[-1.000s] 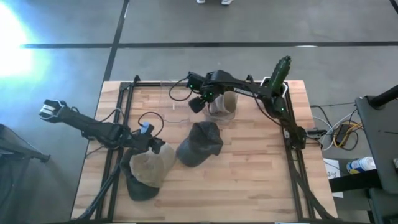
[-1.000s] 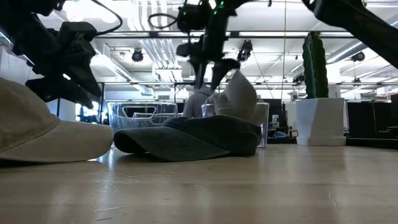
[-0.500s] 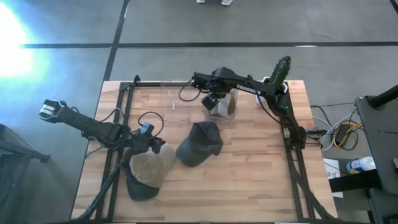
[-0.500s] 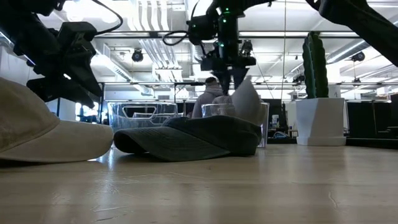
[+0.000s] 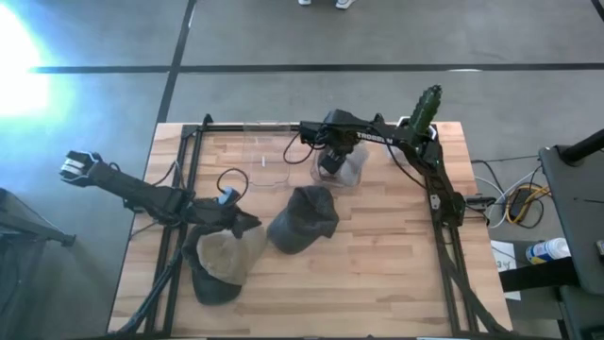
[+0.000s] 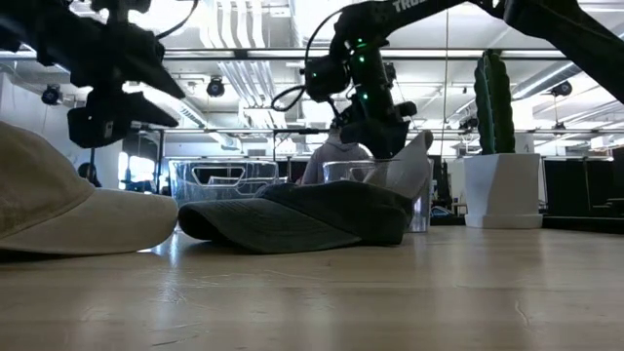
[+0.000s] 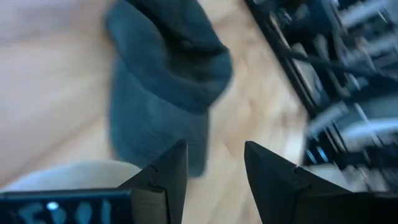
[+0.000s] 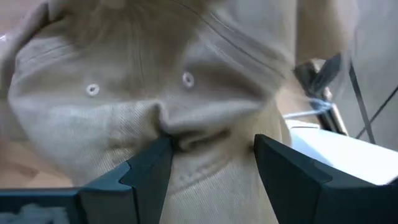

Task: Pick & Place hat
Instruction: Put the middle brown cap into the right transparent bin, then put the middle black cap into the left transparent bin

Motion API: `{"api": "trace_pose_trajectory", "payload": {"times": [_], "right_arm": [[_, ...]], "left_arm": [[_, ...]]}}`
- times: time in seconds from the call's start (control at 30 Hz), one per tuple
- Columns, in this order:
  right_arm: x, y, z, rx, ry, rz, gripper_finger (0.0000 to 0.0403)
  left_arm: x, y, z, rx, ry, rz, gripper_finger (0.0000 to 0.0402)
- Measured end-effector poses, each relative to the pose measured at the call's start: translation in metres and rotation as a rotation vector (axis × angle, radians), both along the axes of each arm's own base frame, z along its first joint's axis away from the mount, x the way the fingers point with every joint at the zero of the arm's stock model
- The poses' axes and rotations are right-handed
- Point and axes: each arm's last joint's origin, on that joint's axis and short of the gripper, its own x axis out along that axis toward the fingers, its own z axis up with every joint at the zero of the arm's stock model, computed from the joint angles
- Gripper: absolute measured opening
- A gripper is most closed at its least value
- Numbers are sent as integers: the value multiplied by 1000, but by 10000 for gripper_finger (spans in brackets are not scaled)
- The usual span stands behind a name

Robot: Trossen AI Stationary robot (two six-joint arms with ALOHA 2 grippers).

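Note:
A beige hat (image 5: 347, 170) sits in a clear container (image 6: 419, 210) at the table's far side, its peak (image 6: 419, 154) tipped over the rim. My right gripper (image 5: 332, 162) is open, down on its crown (image 8: 143, 93). A dark grey cap (image 5: 304, 218) lies brim-down in the middle of the table (image 6: 302, 219). A second beige cap (image 5: 226, 257) lies near the left edge, over a dark cap (image 5: 213, 288). My left gripper (image 5: 247, 224) hovers open just above that beige cap, pointing at the grey cap (image 7: 168, 81). My right gripper comes down from above onto the crown of the beige hat in the container. Its two open fingers (image 8: 152, 165) stand against the cloth, and a creased fold (image 8: 189, 134) bulges up between them. The hat rests in the container, its peak leaning toward the table's right.
A potted cactus (image 5: 425, 109) stands at the far right corner. A clear tray (image 5: 272, 171) lies left of the container. Black frame rails (image 5: 189, 161) run along both table sides, and cables trail off the right edge. Bare wood (image 5: 377, 274) spans the near right.
My right gripper has moved toward the table's right, from beside the container to over it, and down onto the beige hat. The hat's upright peak has tipped over toward the right. My left gripper has risen a little above its beige cap and turned.

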Motion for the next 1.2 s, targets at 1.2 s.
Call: {"api": "trace_pose_trajectory", "payload": {"times": [1.2], "right_arm": [[-1, 6, 74, -133, -254, 170, 226]], "left_arm": [[58, -84, -65, 1356, 441, -667, 152]]}}
